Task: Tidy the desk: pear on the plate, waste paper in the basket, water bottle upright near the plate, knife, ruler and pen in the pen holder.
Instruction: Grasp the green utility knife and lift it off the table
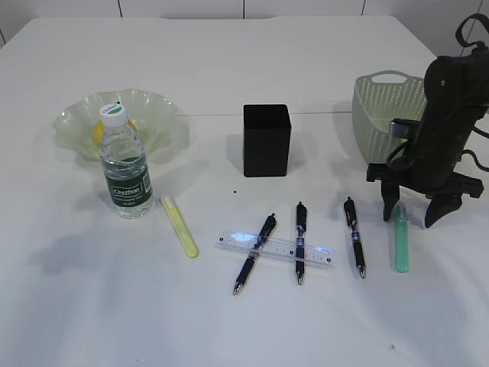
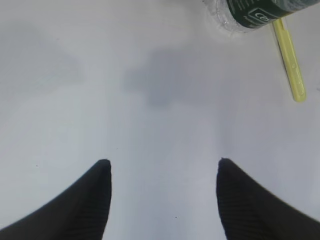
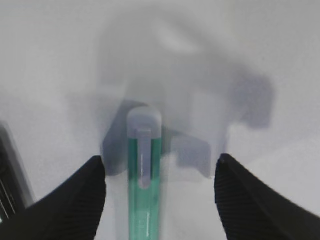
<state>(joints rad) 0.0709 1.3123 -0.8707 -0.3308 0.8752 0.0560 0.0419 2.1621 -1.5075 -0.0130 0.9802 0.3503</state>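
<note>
The pale green plate (image 1: 153, 107) sits at the back left with the yellow pear (image 1: 97, 131) on it, half hidden behind the upright water bottle (image 1: 126, 164). The yellow knife (image 1: 179, 227) lies right of the bottle. The clear ruler (image 1: 275, 248) lies under two dark pens (image 1: 254, 252) (image 1: 299, 241); a third pen (image 1: 354, 235) lies to their right. The black pen holder (image 1: 267, 140) stands mid-desk. My right gripper (image 1: 412, 212) (image 3: 160, 157) hangs open, straddling a slim green tool (image 3: 144, 165). My left gripper (image 2: 163, 161) is open over bare desk. The waste paper is out of view.
The sage-green basket (image 1: 382, 107) stands at the back right, just behind my right arm. The bottle's base (image 2: 260, 12) and the yellow knife (image 2: 289, 60) show at the top right of the left wrist view. The green tool (image 1: 400, 241) lies near the right edge.
</note>
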